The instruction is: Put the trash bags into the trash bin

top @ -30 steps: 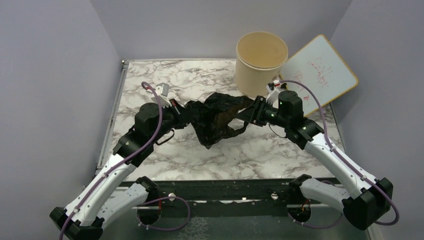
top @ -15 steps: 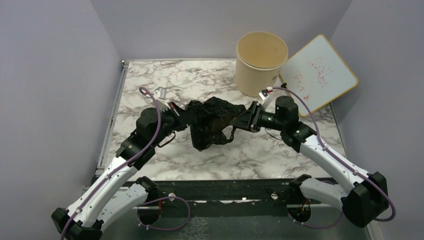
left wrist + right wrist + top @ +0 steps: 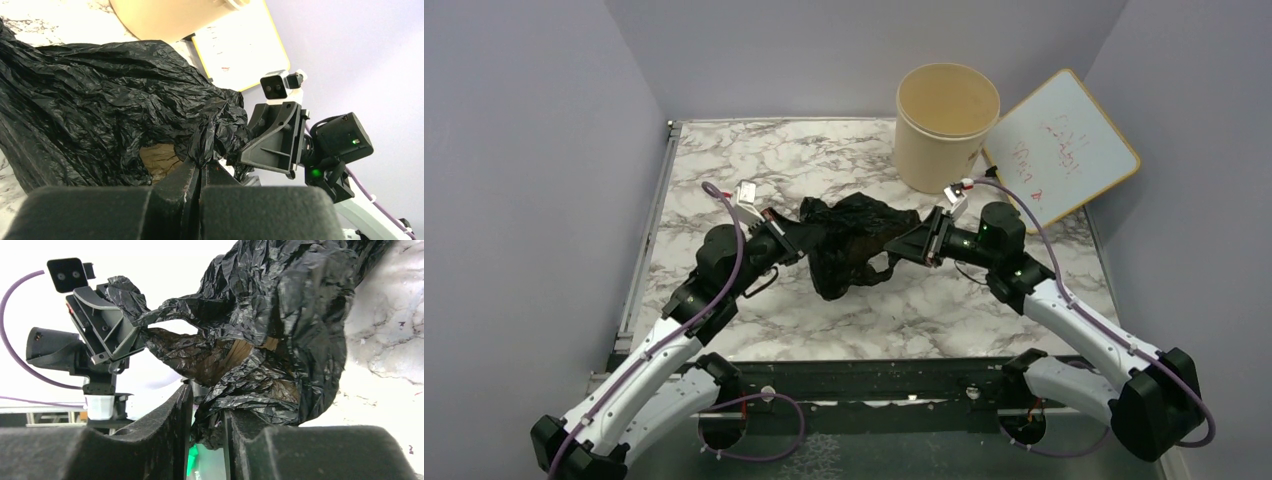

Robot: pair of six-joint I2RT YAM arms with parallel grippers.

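The black trash bag (image 3: 854, 235) hangs crumpled between my two grippers at the middle of the marble table, its lower part sagging to the tabletop. My left gripper (image 3: 799, 235) is shut on a twisted bit of the bag (image 3: 100, 100), pinched at the fingertips (image 3: 202, 165). My right gripper (image 3: 906, 243) grips the bag's other side; a bunch of the bag (image 3: 280, 315) sits between its nearly closed fingers (image 3: 207, 415). The beige trash bin (image 3: 946, 125) stands upright and open behind the bag, at the back right. It also shows in the left wrist view (image 3: 165, 17).
A white board with a yellow frame (image 3: 1064, 150) leans at the back right, next to the bin. Grey walls close in the left, back and right sides. A metal rail (image 3: 649, 230) runs along the table's left edge.
Both grippers have drawn closer together. The bag, a little wider a second ago, is still a crumpled lump between them.
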